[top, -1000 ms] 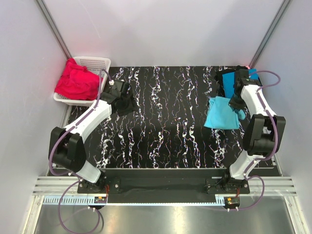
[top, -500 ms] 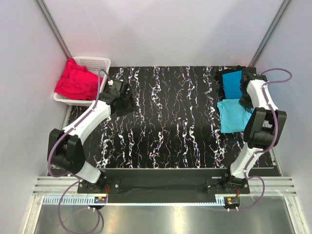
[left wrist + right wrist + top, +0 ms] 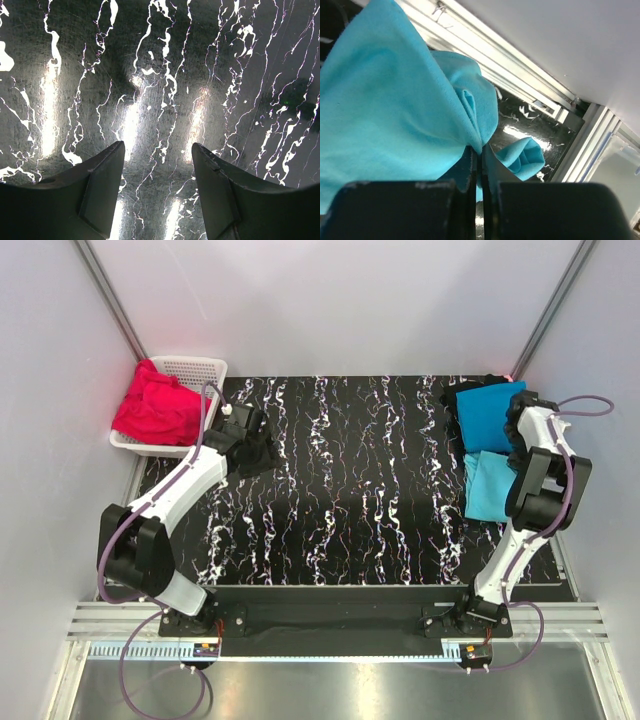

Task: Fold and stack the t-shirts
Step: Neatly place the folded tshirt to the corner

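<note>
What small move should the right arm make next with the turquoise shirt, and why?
Probably let go of the light turquoise shirt just in front of the deeper blue shirt. The right gripper is shut on its fabric, and it lies just nearer than the blue one.

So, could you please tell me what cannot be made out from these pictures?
Top view: the red shirts in the basket are bunched, so their number cannot be counted.
Top view: the right gripper is hidden under its own wrist.
Right wrist view: the turquoise shirt is cut off by the left edge, so its fold cannot be judged.
</note>
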